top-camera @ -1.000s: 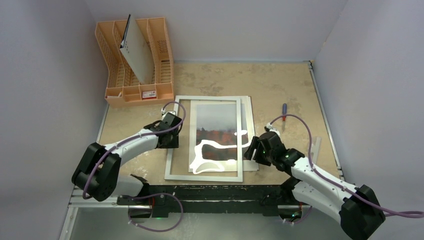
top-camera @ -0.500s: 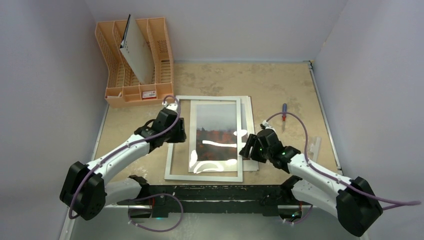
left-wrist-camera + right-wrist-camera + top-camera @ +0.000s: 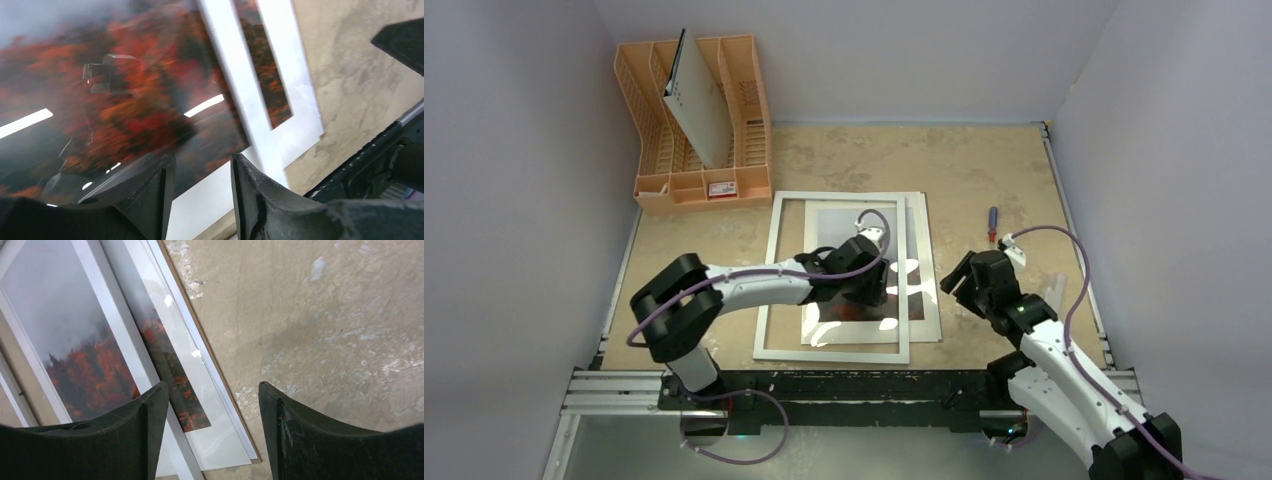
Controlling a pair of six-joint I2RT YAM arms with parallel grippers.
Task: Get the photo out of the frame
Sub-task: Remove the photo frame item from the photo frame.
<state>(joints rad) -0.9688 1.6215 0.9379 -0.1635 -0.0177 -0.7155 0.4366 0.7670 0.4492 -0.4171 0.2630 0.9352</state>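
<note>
Your left tool hovers low over the photo, a large glossy sheet of dark red-orange foliage fading to pale grey haze. The tool's fingers are slightly apart with nothing between them. The photo lies flat on the mottled beige worktop, overlapped by the frame, a flat rectangle with a narrow white border. Your right tool hangs wide open and empty near the frame's right edge. The best approach is probably to pin the rigid frame with one tool and slide the thin, slick sheet out by an exposed edge, without creasing it.
</note>
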